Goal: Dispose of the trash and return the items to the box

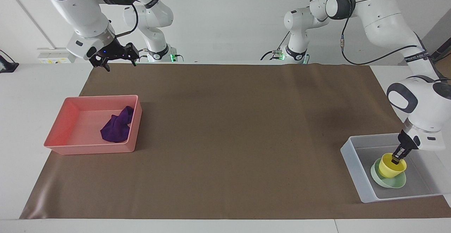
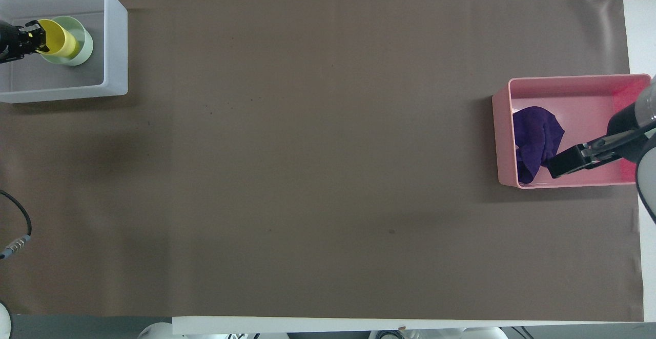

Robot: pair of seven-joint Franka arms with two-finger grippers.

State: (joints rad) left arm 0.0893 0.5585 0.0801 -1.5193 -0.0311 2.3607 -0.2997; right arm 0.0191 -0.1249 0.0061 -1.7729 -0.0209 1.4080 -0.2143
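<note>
Facing view, upper left of frame: the right pincer (image 1: 117, 59) hung spread and empty in the air, over the pink tray.

Left of centre: the trash (image 1: 117, 128) lay in the pink tray (image 1: 60, 145), slumped against the wall toward the frame's middle. Judged soft and light; it would likely crush under a grip, best pinched at its raised fold.

Lower right: the box (image 1: 352, 160) held the bowl (image 1: 385, 184), and the left pincer (image 1: 397, 158) was closed on the rim of the cup (image 1: 390, 167), one finger inside, the cup sitting in the bowl (whether fully seated could not be told). Cup judged light, stiff, smooth-walled; the rim is the sensible hold.
</note>
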